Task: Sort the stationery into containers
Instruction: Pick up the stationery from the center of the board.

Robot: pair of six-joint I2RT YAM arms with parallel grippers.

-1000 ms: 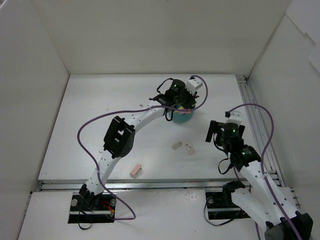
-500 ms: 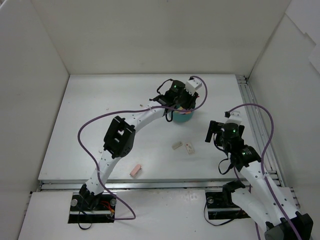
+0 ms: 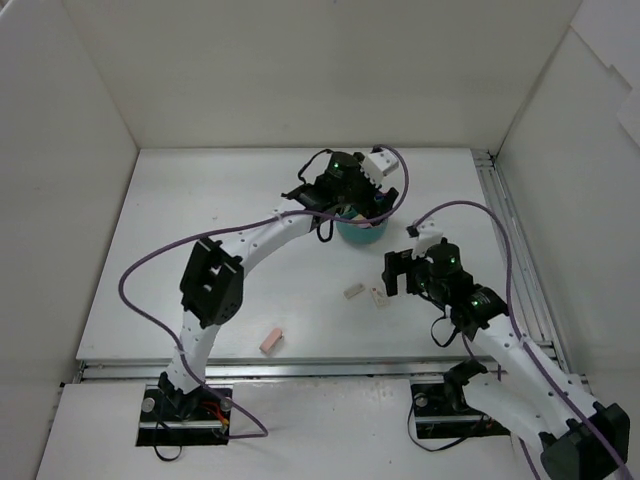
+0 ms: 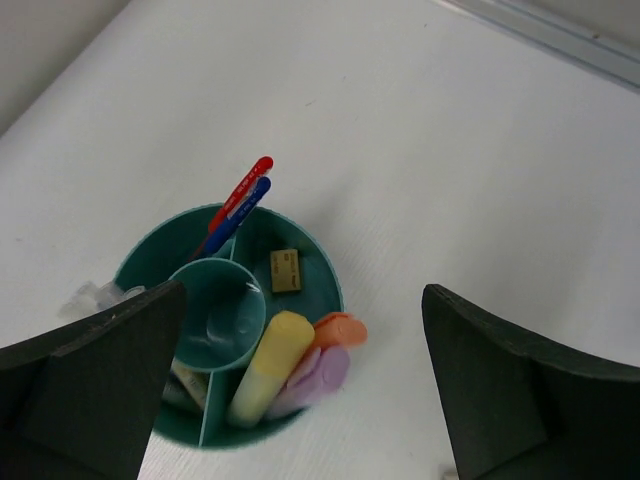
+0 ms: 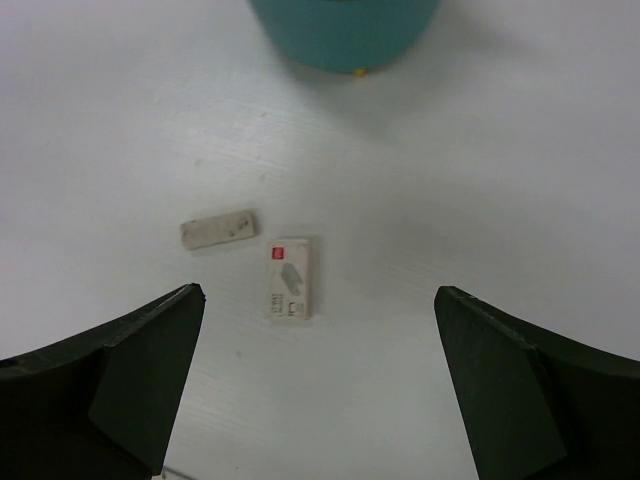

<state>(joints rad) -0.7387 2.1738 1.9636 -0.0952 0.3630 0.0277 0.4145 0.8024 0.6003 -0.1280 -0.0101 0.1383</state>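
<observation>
The teal cup (image 4: 325, 265) (image 3: 363, 233) stands at the back middle of the table. Its compartments hold a red pen (image 4: 247, 187), a blue pen (image 4: 240, 213), a beige eraser (image 4: 286, 270) and yellow (image 4: 265, 365), orange (image 4: 342, 328) and purple highlighters (image 4: 318, 380). My left gripper (image 4: 303, 295) (image 3: 340, 195) hangs open right above the cup, holding nothing. A white eraser with a red mark (image 5: 290, 278) (image 3: 380, 296) and a beige eraser (image 5: 218, 228) (image 3: 353, 291) lie side by side on the table. My right gripper (image 5: 318, 295) (image 3: 395, 275) hovers open over them. A pink eraser (image 3: 271, 340) lies near the front edge.
White walls close in the table on the left, back and right. A metal rail (image 3: 505, 240) runs along the right side. The left arm's purple cable (image 3: 150, 270) loops above the left half of the table.
My left gripper has opened above the cup and its arm has shifted a little left. The right arm has moved left, over the two erasers.
</observation>
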